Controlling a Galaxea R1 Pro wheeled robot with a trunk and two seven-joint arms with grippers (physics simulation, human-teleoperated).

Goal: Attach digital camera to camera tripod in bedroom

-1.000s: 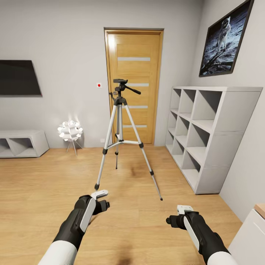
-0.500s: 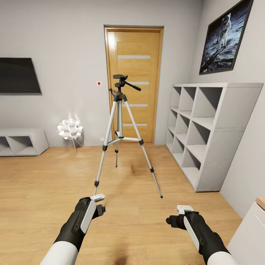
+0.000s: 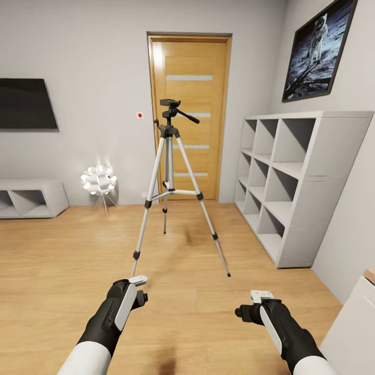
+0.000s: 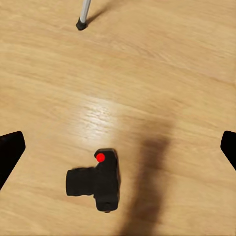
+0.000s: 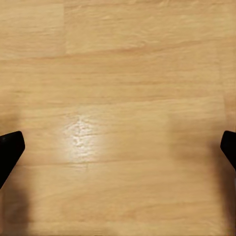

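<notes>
Lying on the wood floor [image 4: 162,64] under the left gripper [image 4: 118,147], the camera [image 4: 96,181] waits for a grasp, near one tripod [image 3: 169,172] foot. Both arms hang low, facing down. Left jaws are spread wide, touching nothing; the right gripper [image 5: 118,147] is equally spread over bare planks.

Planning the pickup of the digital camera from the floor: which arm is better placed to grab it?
Left. The left gripper is open with the digital camera lying on the wood floor below it; the right wrist view shows bare planks between the right gripper fingertips.
</notes>
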